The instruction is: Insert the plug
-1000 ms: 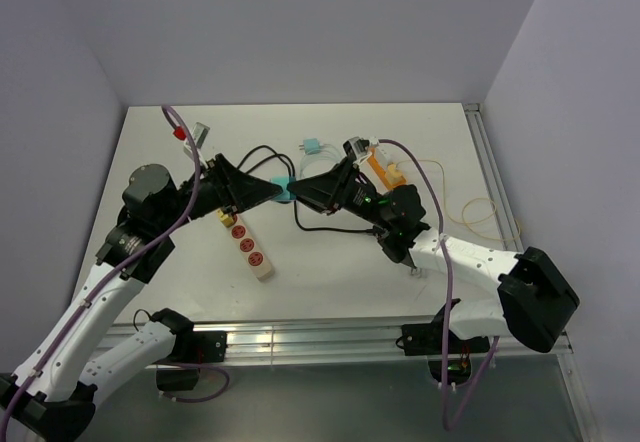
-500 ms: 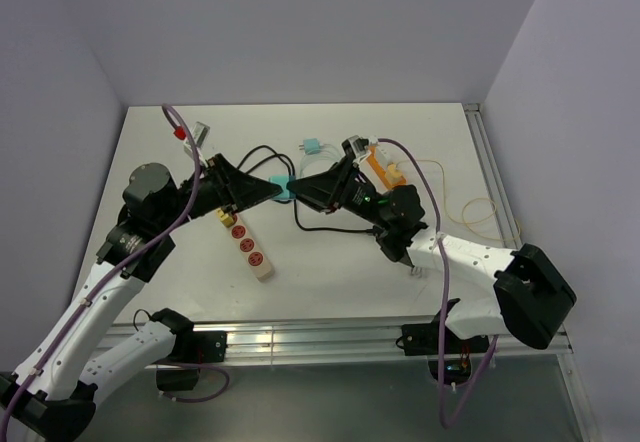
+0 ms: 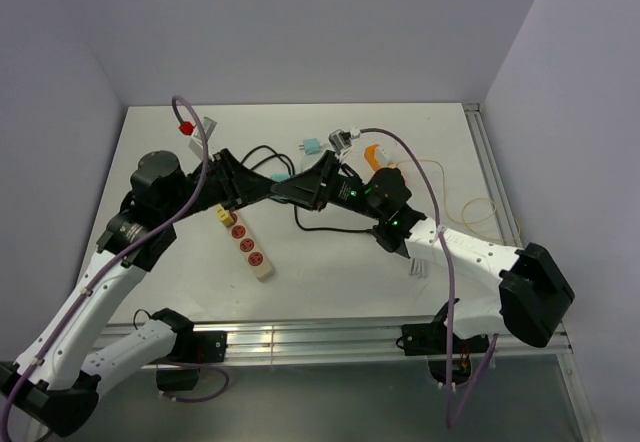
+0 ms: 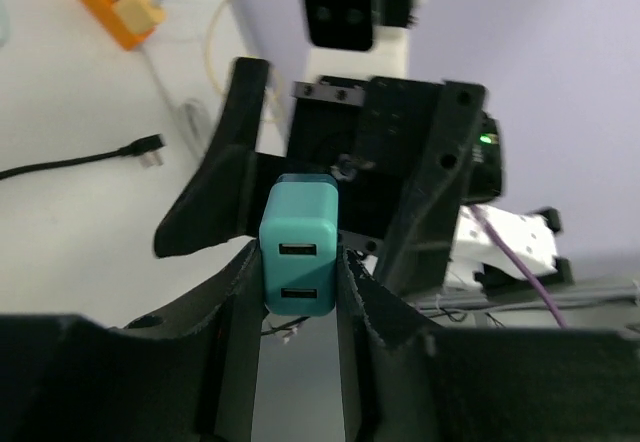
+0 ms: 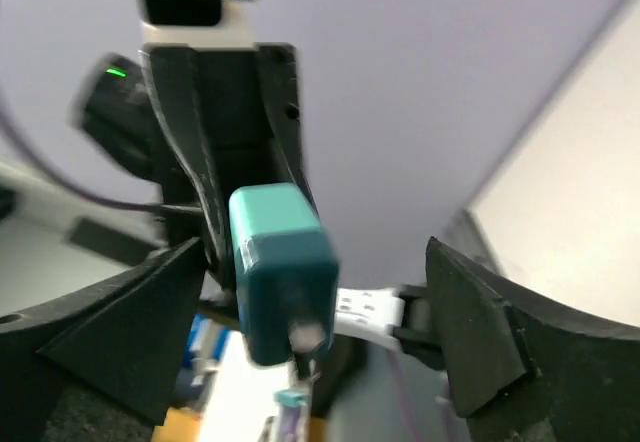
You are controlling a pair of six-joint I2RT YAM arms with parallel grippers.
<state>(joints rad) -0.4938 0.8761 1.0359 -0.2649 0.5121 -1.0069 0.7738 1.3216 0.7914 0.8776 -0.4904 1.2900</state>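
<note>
The plug [image 4: 299, 247] is a teal block with two USB slots, pinched between my left gripper's [image 4: 298, 267] fingers and held above the table. In the right wrist view the same plug [image 5: 282, 272] hangs between my right gripper's [image 5: 315, 297] fingers, which stand wide apart on either side without touching it. From above, both grippers meet tip to tip over the middle of the table, left gripper [image 3: 272, 190] against right gripper [image 3: 303, 186], and the plug is mostly hidden between them. The white power strip [image 3: 248, 246] with red sockets lies on the table below the left arm.
A second small teal plug [image 3: 311, 146] lies at the back. An orange piece [image 3: 373, 152] and a thin yellow cable [image 3: 478, 210] lie to the right. A black cable [image 3: 330, 228] loops under the right arm. A rail [image 3: 300, 339] runs along the table's near edge.
My right gripper has sprung open and let go of the plug, which stays in the left gripper. Both arms have shifted slightly, the right one leaning further left.
</note>
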